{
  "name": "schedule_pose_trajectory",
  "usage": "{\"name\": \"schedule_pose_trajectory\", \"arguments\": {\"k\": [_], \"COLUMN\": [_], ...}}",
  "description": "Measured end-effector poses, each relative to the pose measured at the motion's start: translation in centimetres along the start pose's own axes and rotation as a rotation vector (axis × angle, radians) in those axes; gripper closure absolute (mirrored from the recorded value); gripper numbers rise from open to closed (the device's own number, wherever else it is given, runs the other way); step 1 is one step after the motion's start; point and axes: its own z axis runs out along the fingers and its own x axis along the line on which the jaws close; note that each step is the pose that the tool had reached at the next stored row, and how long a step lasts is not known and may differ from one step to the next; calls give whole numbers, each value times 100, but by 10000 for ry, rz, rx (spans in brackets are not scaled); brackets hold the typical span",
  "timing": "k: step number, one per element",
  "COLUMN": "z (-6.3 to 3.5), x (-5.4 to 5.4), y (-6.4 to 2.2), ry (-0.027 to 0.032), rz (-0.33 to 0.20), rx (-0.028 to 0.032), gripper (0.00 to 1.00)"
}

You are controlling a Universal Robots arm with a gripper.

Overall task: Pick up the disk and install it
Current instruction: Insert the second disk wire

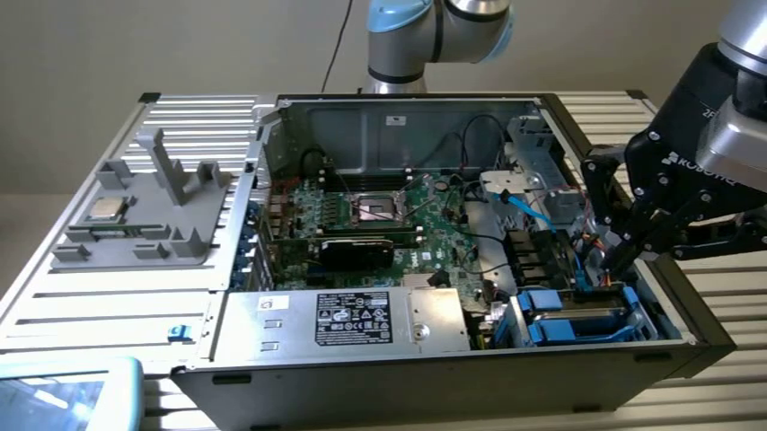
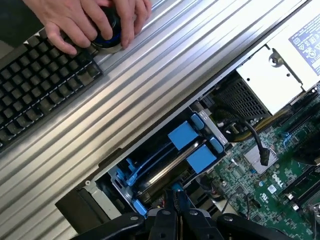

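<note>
The disk [image 1: 573, 316] lies in the drive bay at the front corner of the open computer case [image 1: 396, 117], at the exterior view's right. It is silver-grey and framed by a bright blue carrier with tabs. In the wrist view the disk [image 2: 167, 170] sits between blue tabs inside the bay. My gripper [image 1: 608, 262] hangs just above the bay's far end, its dark fingers pressed together. Seen from the wrist, the gripper [image 2: 176, 199] is shut, its tips at the carrier's blue edge. I cannot tell whether they touch it.
A silver power supply [image 1: 359, 319] with a black label sits beside the bay. The motherboard [image 1: 383, 215] and cables fill the case. A grey fixture [image 1: 144, 211] holding a small chip stands on the slatted table. A person's hand [image 2: 85, 20] rests on a round knob by a keyboard [image 2: 40, 90].
</note>
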Motion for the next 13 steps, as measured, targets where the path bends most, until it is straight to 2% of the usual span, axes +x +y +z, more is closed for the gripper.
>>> {"name": "schedule_pose_trajectory", "arguments": {"k": [7,13], "z": [-1,-1], "x": [-82,-85], "y": [-101,-104], "ry": [30,62], "rz": [-252,-1019], "rx": [9,11], "gripper": [89,89]}}
